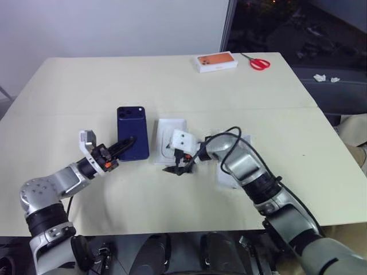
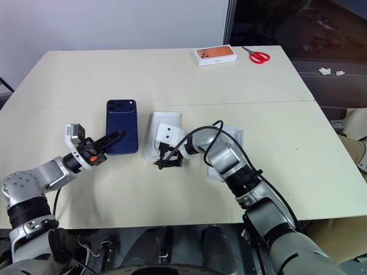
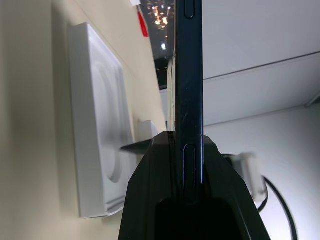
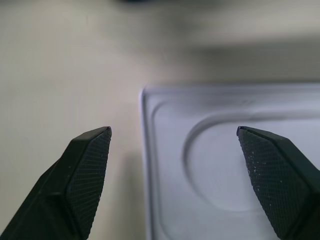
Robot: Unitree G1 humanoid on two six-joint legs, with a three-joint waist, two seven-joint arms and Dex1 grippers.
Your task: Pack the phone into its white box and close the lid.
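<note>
The dark navy phone (image 1: 133, 127) is held left of centre above the table, back up, lens cluster at its far end. My left gripper (image 1: 125, 143) is shut on its near end; the left wrist view shows the phone (image 3: 189, 75) edge-on between the fingers. Right of it lies a white insert (image 1: 170, 134) with an oval recess. My right gripper (image 1: 176, 167) hovers open over the insert's near end, fingers (image 4: 90, 165) wide apart with nothing between them. A white cardboard piece (image 2: 234, 135) lies mostly hidden under my right forearm; whether it is the white box or the lid I cannot tell.
At the far edge of the table (image 1: 86, 86) lie a small box with an orange phone picture (image 1: 217, 62) and red scissors (image 1: 259, 62). A black cable (image 1: 221, 136) loops over my right wrist.
</note>
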